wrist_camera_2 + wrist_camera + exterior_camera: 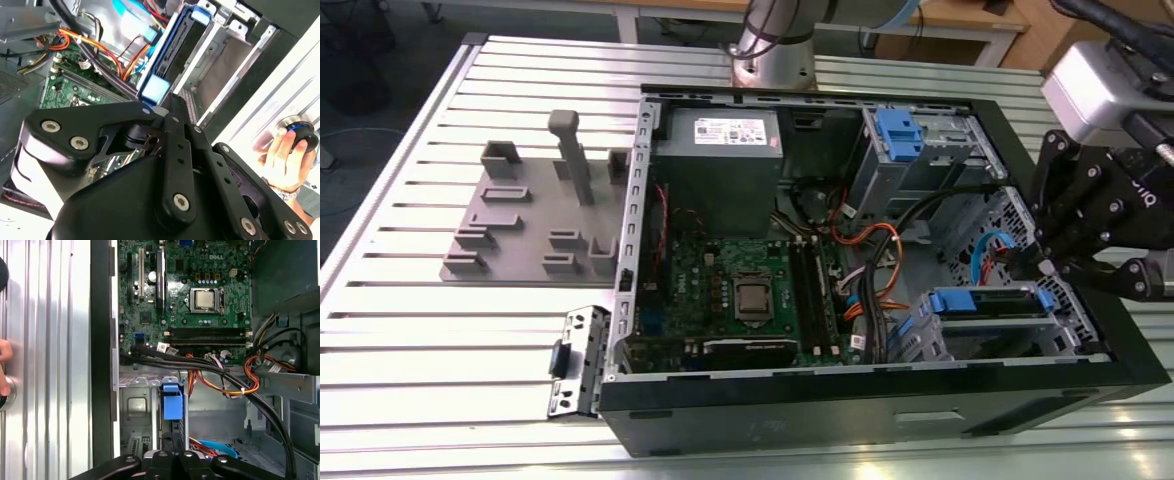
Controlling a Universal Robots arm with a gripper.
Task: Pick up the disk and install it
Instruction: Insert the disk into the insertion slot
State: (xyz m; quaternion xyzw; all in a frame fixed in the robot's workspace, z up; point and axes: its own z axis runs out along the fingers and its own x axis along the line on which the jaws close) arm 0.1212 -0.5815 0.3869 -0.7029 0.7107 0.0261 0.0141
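Observation:
The disk (987,300), silver with a blue bracket, lies in the lower drive bay of the open computer case (854,405), at the exterior view's right. In both wrist views it stands edge-on in the bay slot, with its blue end tab (155,89) (172,402) facing the gripper. My black gripper (1045,268) hangs over the case's right wall beside that bay. Its fingers look shut together, with the tips (161,107) short of the blue tab, not around the drive. The gripper (176,445) partly hides the disk's near end.
Black, orange and blue cables (881,270) run past the bay. The motherboard (747,290), a grey box with a white sticker (720,150) and an upper cage with a blue clip (903,130) fill the case. A grey fixture (520,220) stands at the left. A person's hand (280,155) rests on a knob.

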